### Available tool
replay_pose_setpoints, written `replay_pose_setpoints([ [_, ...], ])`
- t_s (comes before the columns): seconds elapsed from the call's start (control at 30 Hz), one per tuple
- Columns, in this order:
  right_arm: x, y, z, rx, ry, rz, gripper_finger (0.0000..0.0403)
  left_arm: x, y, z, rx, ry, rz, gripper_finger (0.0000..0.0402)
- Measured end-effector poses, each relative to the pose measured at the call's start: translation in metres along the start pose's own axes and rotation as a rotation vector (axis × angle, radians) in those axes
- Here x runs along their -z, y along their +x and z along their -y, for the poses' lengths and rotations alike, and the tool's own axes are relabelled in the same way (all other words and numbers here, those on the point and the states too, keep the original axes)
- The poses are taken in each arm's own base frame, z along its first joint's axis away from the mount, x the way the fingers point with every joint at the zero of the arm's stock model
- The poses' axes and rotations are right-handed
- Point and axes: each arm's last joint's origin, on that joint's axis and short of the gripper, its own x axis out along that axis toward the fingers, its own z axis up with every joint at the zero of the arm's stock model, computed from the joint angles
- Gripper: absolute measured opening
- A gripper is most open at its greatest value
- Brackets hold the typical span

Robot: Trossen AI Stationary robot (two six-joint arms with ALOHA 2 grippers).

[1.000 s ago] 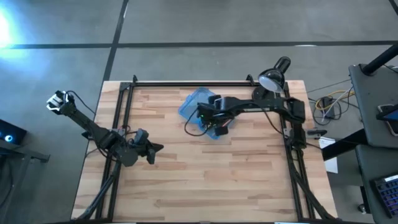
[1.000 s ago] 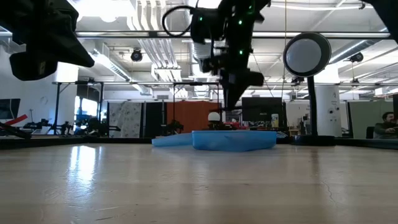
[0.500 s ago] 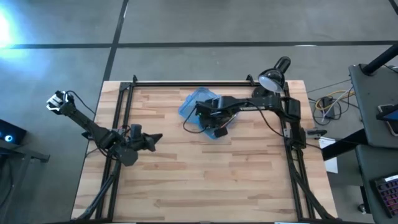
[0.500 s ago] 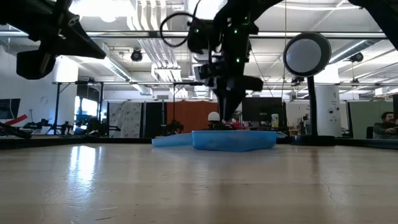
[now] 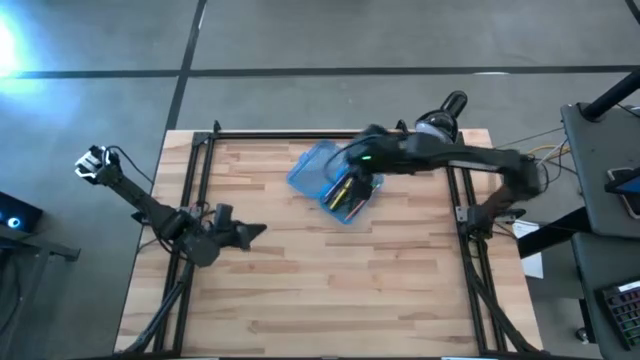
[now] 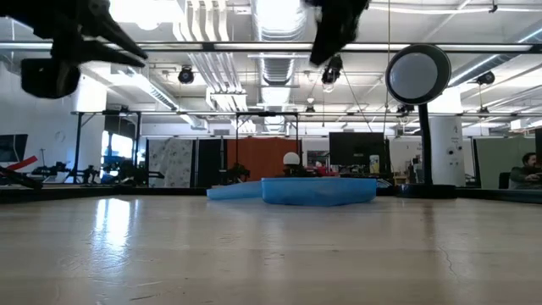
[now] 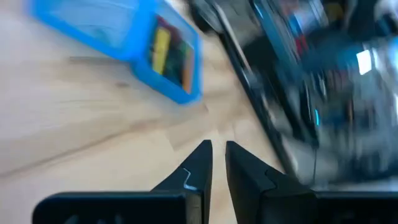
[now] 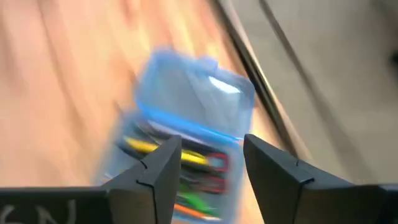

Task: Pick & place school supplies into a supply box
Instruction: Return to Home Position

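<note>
The supply box (image 5: 318, 167) lay open on the table (image 5: 300, 290), close to the edge that carries the lamp (image 5: 440, 118) and approx. midway along it. One half was bare, and the half nearer the table's middle held the school supplies (image 5: 349, 195). The right wrist view showed a yellow pen (image 8: 140, 146), the red-handled scissors (image 8: 216, 163) and sth. green packed side by side. No loose item showed on the wood, so the packing looked done. The right gripper (image 8: 211, 144) hung above the box w/ fingers spread and nothing between them. The left gripper (image 7: 215, 165) was moving over the left part of the table, fingers pressed almost together w/ only a slit between them, also empty. As for handling, the box was prob. light, thin-walled and slick, w/ some flex in the walls. The hinge was likely its weak spot, and the loaded half would outweigh the bare one. A sound grip would be across a long wall of the loaded half near its middle, or on the bare half's free rim if it was to be folded shut. The pens were stiff and light but round, so they could roll or rattle if the box tipped.
</note>
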Motion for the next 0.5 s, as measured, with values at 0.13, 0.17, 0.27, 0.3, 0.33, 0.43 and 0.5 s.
replay_pose_setpoints([
  [0.13, 0.009, -0.068, 0.015, -0.083, 0.433, 0.178, 0.0168, -0.009, -0.001, 0.016, 0.156, 0.173, -0.141, 0.0029],
  [0.17, 0.012, -0.084, 0.015, -0.138, 0.414, 0.242, 0.0170, -0.012, 0.000, 0.020, 0.219, 0.209, -0.171, 0.0029],
  [0.27, 0.022, -0.119, 0.005, -0.419, 0.303, 0.444, 0.0171, -0.022, 0.005, 0.025, 0.445, 0.335, -0.236, 0.0029],
  [0.3, 0.030, -0.122, -0.001, -0.508, 0.291, 0.473, 0.0171, -0.026, 0.008, 0.027, 0.539, 0.362, -0.239, 0.0029],
  [0.33, 0.040, -0.120, -0.009, -0.564, 0.303, 0.485, 0.0170, -0.031, 0.011, 0.028, 0.627, 0.385, -0.234, 0.0029],
  [0.43, 0.075, -0.097, -0.038, -0.595, 0.404, 0.552, 0.0167, -0.044, 0.018, 0.025, 0.836, 0.432, -0.193, 0.0029],
  [0.5, 0.098, -0.080, -0.049, -0.634, 0.465, 0.583, 0.0164, -0.052, 0.020, 0.019, 0.879, 0.457, -0.183, 0.0029],
])
